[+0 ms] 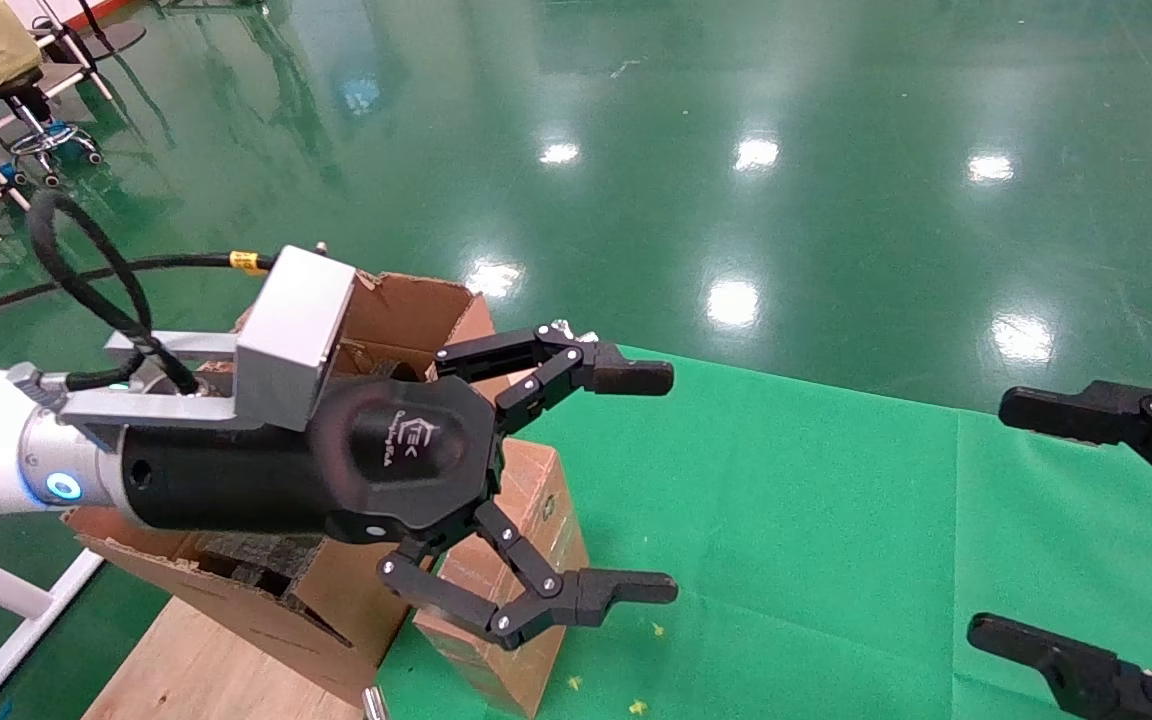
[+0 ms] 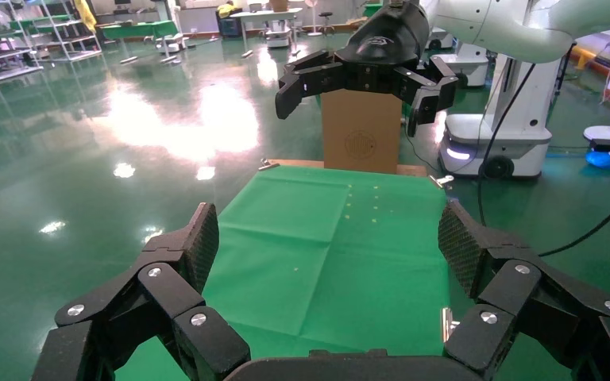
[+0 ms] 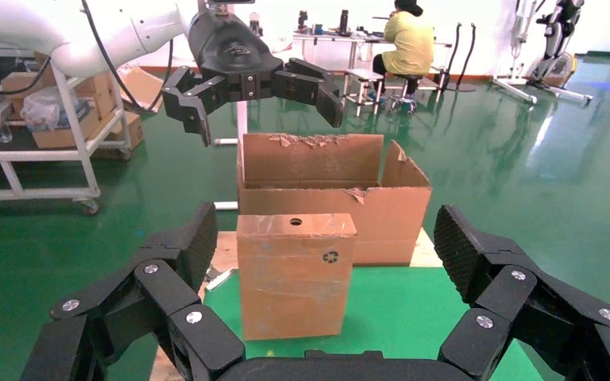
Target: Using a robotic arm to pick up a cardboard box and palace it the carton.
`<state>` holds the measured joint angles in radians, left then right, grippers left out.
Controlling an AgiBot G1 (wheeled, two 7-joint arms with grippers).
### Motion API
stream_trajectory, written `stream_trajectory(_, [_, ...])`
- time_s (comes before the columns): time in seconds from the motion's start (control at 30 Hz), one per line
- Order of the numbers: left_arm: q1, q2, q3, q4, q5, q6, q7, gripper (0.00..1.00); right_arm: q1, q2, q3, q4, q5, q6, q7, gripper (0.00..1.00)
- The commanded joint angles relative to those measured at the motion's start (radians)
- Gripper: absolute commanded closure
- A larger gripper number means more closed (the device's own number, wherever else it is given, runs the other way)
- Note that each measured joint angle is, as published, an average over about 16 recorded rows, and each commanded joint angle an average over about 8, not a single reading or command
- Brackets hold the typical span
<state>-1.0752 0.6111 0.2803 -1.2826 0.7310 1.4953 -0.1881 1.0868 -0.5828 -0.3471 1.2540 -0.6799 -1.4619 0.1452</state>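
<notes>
The small sealed reddish-brown cardboard box (image 1: pixel 541 510) stands upright on the green cloth at the table's left, right against the large carton (image 1: pixel 406 310) with torn flaps. The silver-white left arm's gripper (image 1: pixel 651 483) hangs open and empty above the box and the carton. In the right wrist view the box (image 3: pixel 290 274) stands in front of the carton (image 3: pixel 326 190), with the left gripper (image 3: pixel 250 75) above them. The right gripper (image 1: pixel 1001 520) is open and empty at the table's right, facing the box from a distance. Both grippers' own views, left (image 2: pixel 326 246) and right (image 3: pixel 327 234), show wide jaws.
Green cloth (image 1: pixel 816 520) covers the table, with bare wood (image 1: pixel 206 660) at the front left under the carton. Another brown box (image 2: pixel 361 143) stands at the table's right end behind the right gripper (image 2: pixel 361 75). Shiny green floor lies beyond. A stool (image 1: pixel 41 130) stands far left.
</notes>
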Motion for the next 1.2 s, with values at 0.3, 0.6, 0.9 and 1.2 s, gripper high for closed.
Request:
stream_trajectory(0.3, [0.000,0.000,0.000,0.000,0.000,0.000,0.000,0.00,0.000,0.000,0.000,0.000,0.000,0.000,0.000,0.00])
stream_trajectory(0.6, [0.000,0.000,0.000,0.000,0.000,0.000,0.000,0.00,0.000,0.000,0.000,0.000,0.000,0.000,0.000,0.96])
stream_trajectory(0.9, [-0.014,-0.017,0.019,0.012,0.017,0.003,-0.059,0.00,0.000,0.000,0.000,0.000,0.000,0.000,0.000,1.00])
stream_trajectory(1.2, [-0.144,-0.072,0.096,0.001,0.186,0.018,-0.227,0.00,0.000,0.000,0.000,0.000,0.000,0.000,0.000,1.00])
